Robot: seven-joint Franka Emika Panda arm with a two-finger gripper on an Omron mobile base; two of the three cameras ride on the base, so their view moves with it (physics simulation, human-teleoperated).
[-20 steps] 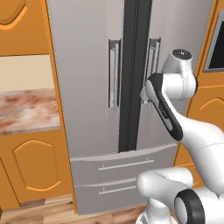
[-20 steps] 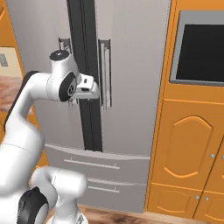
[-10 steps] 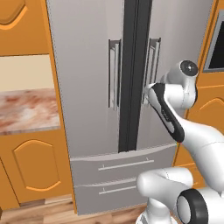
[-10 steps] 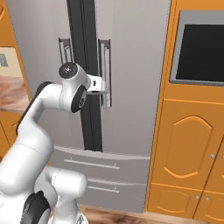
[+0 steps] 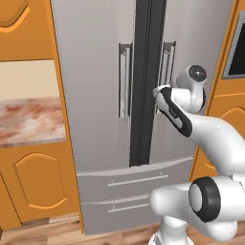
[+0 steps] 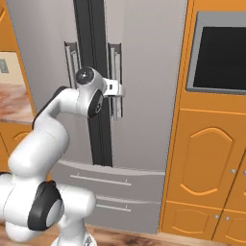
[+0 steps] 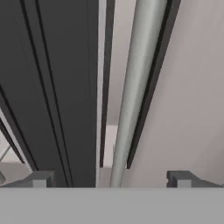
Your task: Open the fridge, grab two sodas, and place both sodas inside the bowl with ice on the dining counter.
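Opening the fridge is the step in hand, and it has only reached the approach: both doors of the tall grey French-door fridge [image 5: 110, 86] are shut flat, one on each side of the black centre strip [image 5: 146, 81]. Left of that strip, the left door's long grey bar handle [image 5: 125, 81] stands untouched; right of it, the white arm's two-finger gripper [image 6: 120, 90] sits close to the right door's long grey bar handle [image 7: 133, 92]. Its jaws are spread wide and hold nothing, with the bar running up between the two dark fingertips [image 7: 41, 178] in the hand view. That handle's long axis is vertical, top to bottom of the door, so the jaws straddle it across its width. The next move, as I judge it, calls for easing forward until the bar sits between the fingers, closing on it, then pulling outward so the right door swings open from the centre.
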